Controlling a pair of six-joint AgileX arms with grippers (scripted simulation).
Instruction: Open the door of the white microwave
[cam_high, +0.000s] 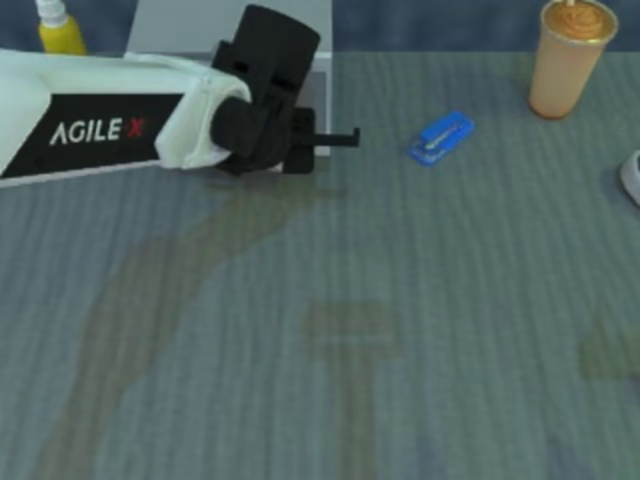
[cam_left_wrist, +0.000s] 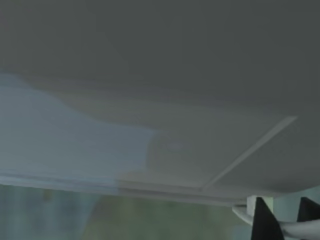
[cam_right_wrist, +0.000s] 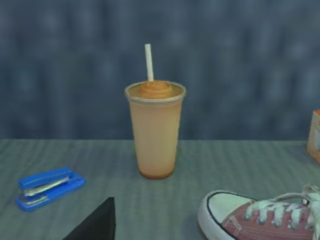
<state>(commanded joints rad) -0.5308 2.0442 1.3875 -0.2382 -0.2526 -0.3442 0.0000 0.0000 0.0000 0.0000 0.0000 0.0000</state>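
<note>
1. The white microwave (cam_high: 180, 28) stands at the far edge of the table (cam_high: 420, 320), on its left side, mostly hidden under my left arm (cam_high: 100, 115)
2. The left gripper (cam_high: 335, 140) is at the microwave's front right corner, its black fingers (cam_high: 340, 133) pointing toward the table's right
3. In the left wrist view a pale grey panel of the microwave (cam_left_wrist: 175, 145) fills nearly everything, very close to the camera (I cannot tell for sure that it is the door), and two dark fingertips (cam_left_wrist: 262, 220) show at one corner against a pale bar (cam_left_wrist: 295, 229)
4. I cannot tell whether the left jaws are apart or closed on anything
5. A dark fingertip of the right gripper shows at the bottom of the right wrist view; the right wrist view looks on a cup (cam_right_wrist: 155, 132) with a straw (cam_right_wrist: 149, 62), a blue stapler (cam_right_wrist: 47, 187) and a red sneaker (cam_right_wrist: 265, 217)
6. A yellow bottle (cam_high: 60, 30) stands just left of the microwave
</note>
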